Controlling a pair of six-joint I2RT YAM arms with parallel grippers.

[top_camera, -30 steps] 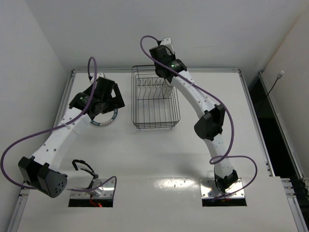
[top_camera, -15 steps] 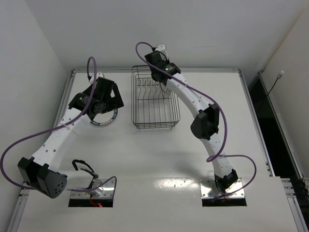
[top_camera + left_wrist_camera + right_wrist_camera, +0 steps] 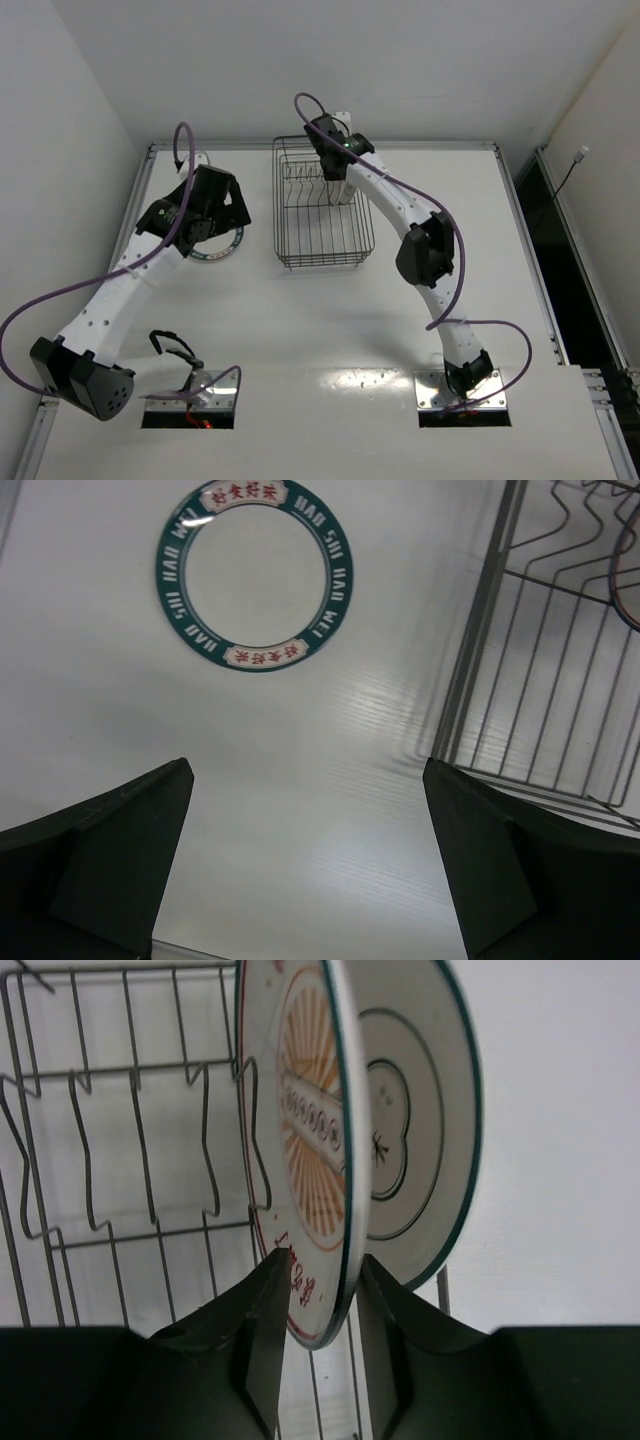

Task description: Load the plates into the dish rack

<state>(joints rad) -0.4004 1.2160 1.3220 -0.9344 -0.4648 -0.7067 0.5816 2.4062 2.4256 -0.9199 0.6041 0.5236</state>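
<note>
The dish rack (image 3: 322,240) stands at the back middle of the table. My right gripper (image 3: 338,183) is over its far right part, opening around the rim of the orange sunburst plate (image 3: 305,1130), which stands on edge among the rack's tines (image 3: 85,1150). The plate with the dark line motif (image 3: 420,1130) stands on edge just behind it, at the rack's right side. The teal-rimmed plate (image 3: 225,246) lies flat on the table left of the rack, and it also shows in the left wrist view (image 3: 252,575). My left gripper (image 3: 307,780) hovers open and empty near it.
The rack's left wall (image 3: 480,650) is close to the right of my left gripper. Walls border the table at the back and left. A cable bundle (image 3: 175,350) lies near the left arm's base.
My right gripper has carried the sunburst plate left and down into the rack's far right slots. My left arm has drawn back slightly to the left, uncovering more of the teal-rimmed plate.
</note>
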